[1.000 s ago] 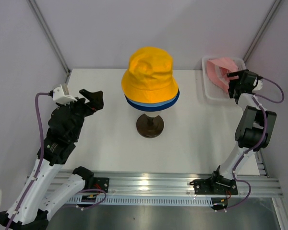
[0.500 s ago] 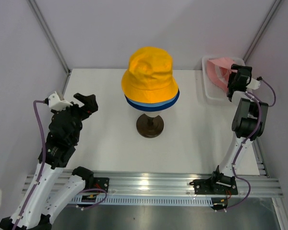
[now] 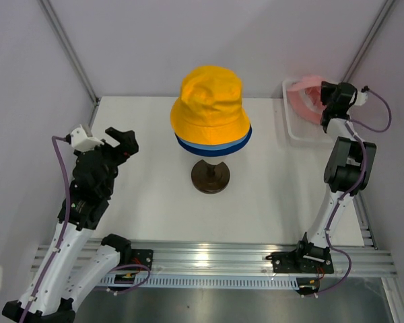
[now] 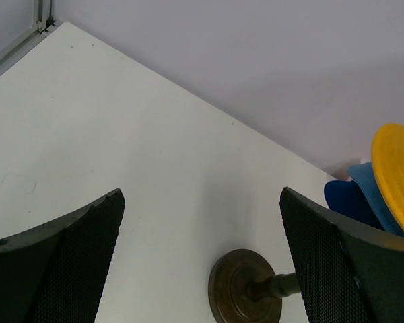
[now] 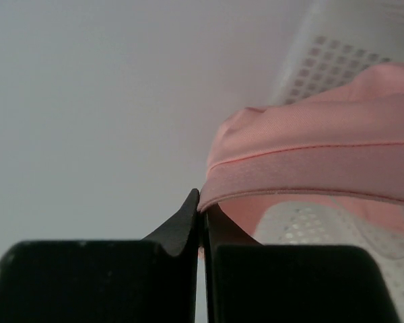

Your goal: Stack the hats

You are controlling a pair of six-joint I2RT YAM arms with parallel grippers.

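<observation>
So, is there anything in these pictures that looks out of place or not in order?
Only the pink hat: it hangs crumpled over the white basket, pinched in the right gripper, apart from the neat stack under the yellow hat.

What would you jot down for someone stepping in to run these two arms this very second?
Right end effector: shut on the brim of the soft pink fabric bucket hat, which sits in the white plastic mesh basket at the table's far right.
Left end effector: open, empty, hovering over bare table left of the stand.
Done: the yellow-orange fabric bucket hat tops the stack on the dark round-based stand, with the light blue hat's brim and the dark blue hat's brim showing beneath it.
Left: carry the pink hat over and set it on top.
</observation>
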